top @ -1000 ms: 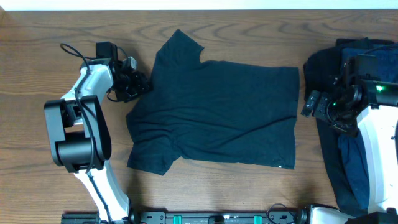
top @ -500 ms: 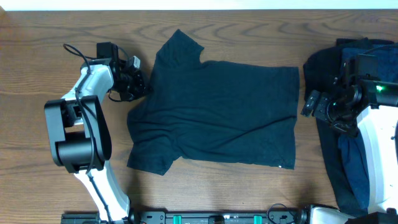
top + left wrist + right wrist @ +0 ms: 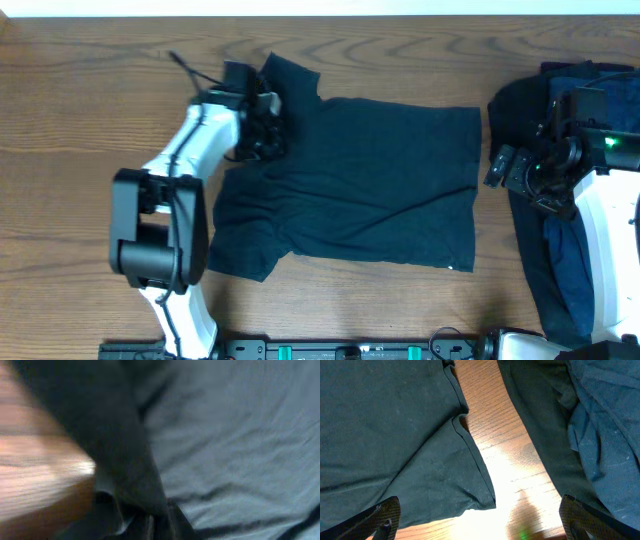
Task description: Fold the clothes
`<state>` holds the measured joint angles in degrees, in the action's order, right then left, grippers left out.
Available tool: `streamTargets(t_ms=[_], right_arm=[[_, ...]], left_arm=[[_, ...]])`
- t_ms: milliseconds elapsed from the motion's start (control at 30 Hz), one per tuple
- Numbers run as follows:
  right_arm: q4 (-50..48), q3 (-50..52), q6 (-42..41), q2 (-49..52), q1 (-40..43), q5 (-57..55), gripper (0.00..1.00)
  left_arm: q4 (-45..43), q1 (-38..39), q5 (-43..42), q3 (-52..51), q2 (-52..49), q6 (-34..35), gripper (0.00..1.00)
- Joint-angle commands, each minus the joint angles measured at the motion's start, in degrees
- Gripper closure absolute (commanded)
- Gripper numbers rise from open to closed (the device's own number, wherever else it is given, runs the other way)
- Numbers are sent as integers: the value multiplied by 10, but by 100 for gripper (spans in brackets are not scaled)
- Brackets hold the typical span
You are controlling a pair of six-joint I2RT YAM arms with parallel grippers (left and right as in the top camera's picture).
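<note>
A: Entry. Where is the garment, and what is its condition?

B: The black short-sleeved T-shirt [image 3: 370, 180] lies spread flat in the middle of the brown wood-grain table [image 3: 80, 130]. Its sleeves point toward the left arm and its hem toward the right. The cloth is soft and matte, with shallow diagonal wrinkles across the body. A small white label [image 3: 450, 267] shows at the hem corner nearest the arm bases.

A: Left side?

B: The left gripper [image 3: 268, 132] is on the shirt's shoulder region, between the two sleeves and closer to the far one. The wrist view is blurred. A dark raised ridge of cloth runs down into the narrow slot between the fingers, so I read them as pinched on a fold of the shirt. Beside it is a rounded patch of bare wood with a glare spot.

A: Right side?

B: The right gripper [image 3: 497, 166] hovers over the strip of bare wood between the shirt's hem and the other cloth. Its black fingers [image 3: 385, 517] stand wide apart with nothing between them.

A: The other cloth?

B: A rumpled heap of black and navy-blue garments [image 3: 560, 280] lies along the right table edge, partly under the right arm. The navy piece is deeply creased and the black one is smoother. The heap lies near the T-shirt but apart from it. The hem is a stitched band, overlapping itself at one small pleat.
</note>
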<state>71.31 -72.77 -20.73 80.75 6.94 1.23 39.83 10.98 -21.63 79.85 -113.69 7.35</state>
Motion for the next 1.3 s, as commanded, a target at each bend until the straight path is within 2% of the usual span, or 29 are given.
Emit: streamTargets(t_ms=[0, 100, 167, 700, 800, 967, 1133, 1267], right_arm=[[1, -3, 7, -1, 4, -8, 1], [1, -3, 7, -1, 4, -8, 1], [1, -3, 7, -1, 4, -8, 1], [1, -3, 7, -1, 4, -8, 1], [1, -3, 7, -1, 4, -8, 1], [1, -3, 7, -1, 4, -8, 1], [1, -3, 7, -1, 4, -8, 1], [1, -3, 7, -1, 4, -8, 1]], left_arm=[[3, 41, 84, -1, 2, 4, 62], [1, 76, 125, -7, 1, 4, 40], [1, 90, 139, -7, 1, 4, 35], [-15, 90, 155, 25, 52, 5, 34], [-13, 77, 190, 25, 51, 67, 34], [-22, 27, 192, 25, 51, 172, 34], [-66, -21, 101, 14, 46, 188, 34], [-85, -43, 86, 13, 23, 230, 34]])
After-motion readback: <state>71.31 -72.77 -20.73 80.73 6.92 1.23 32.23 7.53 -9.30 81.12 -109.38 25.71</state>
